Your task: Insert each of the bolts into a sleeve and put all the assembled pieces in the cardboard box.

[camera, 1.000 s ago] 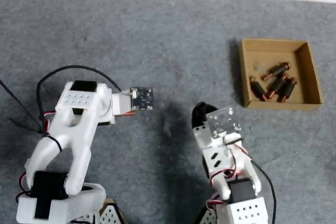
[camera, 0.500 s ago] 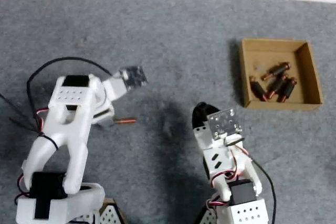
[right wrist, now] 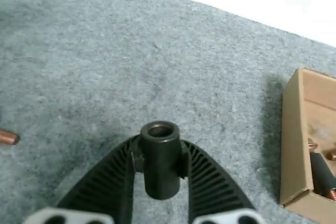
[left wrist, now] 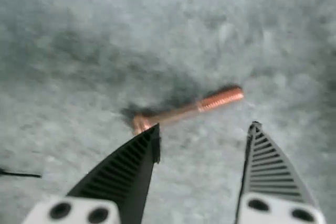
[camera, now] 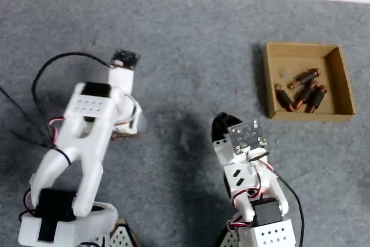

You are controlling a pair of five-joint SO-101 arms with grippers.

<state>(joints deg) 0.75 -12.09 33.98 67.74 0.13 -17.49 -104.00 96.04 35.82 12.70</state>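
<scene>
Holding the finished work: cardboard box [camera: 312, 117], far right, with four assembled pieces [camera: 300, 93] lying inside.
Left gripper [left wrist: 205, 127]: jaws spread wide and empty, poised low over the loose bolt, one tip just beside its head.
Right gripper [right wrist: 160, 150]: near centre, jaws clamped on a sleeve.
Black sleeve [right wrist: 159, 174]: upright in that grip, its bore open and empty.
Copper bolt [left wrist: 184, 111]: flat on the grey mat [camera: 191, 44], near left, not yet grasped.
Left to do: by the look of it, one last pair needs picking up, inserting and boxing.
</scene>
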